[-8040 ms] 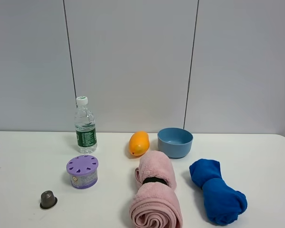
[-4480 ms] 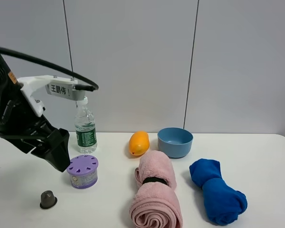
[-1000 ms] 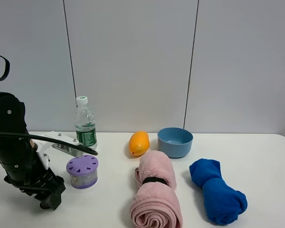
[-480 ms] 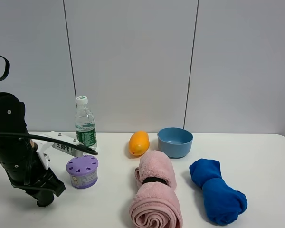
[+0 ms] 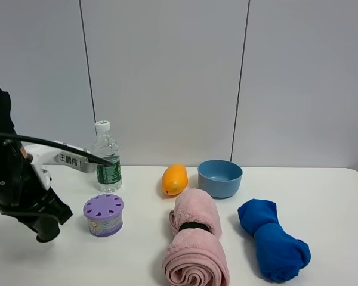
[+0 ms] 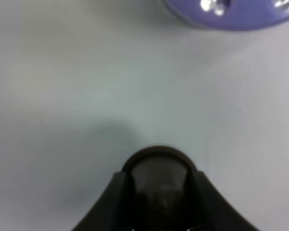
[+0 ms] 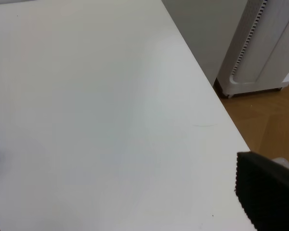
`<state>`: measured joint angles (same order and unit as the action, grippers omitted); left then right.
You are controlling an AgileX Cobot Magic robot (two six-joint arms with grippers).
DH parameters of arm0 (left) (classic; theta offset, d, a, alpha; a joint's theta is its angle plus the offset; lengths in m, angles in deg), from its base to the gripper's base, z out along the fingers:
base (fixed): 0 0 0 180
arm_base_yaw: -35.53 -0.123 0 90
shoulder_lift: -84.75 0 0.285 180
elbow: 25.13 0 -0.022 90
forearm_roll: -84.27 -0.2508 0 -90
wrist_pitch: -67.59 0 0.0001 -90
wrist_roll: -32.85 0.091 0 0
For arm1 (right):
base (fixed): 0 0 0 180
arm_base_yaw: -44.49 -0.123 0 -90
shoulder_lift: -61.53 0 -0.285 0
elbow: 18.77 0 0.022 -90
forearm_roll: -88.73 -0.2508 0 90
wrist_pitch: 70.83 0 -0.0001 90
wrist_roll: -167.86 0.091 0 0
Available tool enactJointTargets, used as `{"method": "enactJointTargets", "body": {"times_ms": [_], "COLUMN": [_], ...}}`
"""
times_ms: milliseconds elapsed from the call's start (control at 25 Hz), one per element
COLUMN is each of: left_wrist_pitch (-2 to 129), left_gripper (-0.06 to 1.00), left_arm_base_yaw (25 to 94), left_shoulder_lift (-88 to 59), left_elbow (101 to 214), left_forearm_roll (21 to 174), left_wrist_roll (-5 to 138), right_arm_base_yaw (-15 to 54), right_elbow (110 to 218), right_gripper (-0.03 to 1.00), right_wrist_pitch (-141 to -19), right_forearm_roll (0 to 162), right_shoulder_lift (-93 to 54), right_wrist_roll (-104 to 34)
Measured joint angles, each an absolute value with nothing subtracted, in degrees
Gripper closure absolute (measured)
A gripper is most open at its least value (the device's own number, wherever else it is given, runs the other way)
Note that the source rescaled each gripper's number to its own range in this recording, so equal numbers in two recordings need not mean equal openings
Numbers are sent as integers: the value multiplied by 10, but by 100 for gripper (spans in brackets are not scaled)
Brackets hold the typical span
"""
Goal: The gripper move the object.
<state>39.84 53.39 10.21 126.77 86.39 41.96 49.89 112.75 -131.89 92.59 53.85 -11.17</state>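
Closely held in left gripper [image 5: 46,232], coffee capsule [image 6: 159,175], blurred, axis indiscernible

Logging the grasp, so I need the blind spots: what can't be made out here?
Capsule: hidden by the left gripper in the exterior high view; blurred in the left wrist view.
Purple container: cut off by the left wrist view's edge.
Right fingers: mostly cut off by the right wrist view's edge.

Setting: robotics lab, probable.
Walls: plain grey panels [image 5: 167,77].
Work surface: white table [image 5: 334,196].
Floor: wood [image 7: 274,115].
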Motion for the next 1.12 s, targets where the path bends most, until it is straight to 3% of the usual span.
{"method": "enactJointTargets", "body": {"times_ms": [280, 640, 1120], "left_wrist_pitch": [327, 286, 265], "left_gripper": [93, 93, 93], "left_arm_base_yaw": [535, 553, 625], "left_shoulder_lift": [21, 16, 129], "left_elbow": [1276, 1372, 1500], "left_forearm_roll": [912, 909, 895], "left_wrist_roll": [420, 420, 422], "right_arm_base_yaw": [499, 499, 499], "right_elbow": [1128, 1128, 1128], "right_gripper": [-3, -3, -3], "right_wrist_pitch": [-1319, -1319, -1319], "right_forearm_roll": [926, 926, 926], "right_shoulder_lift": [539, 539, 539], "right_wrist_roll": [-112, -112, -112]}}
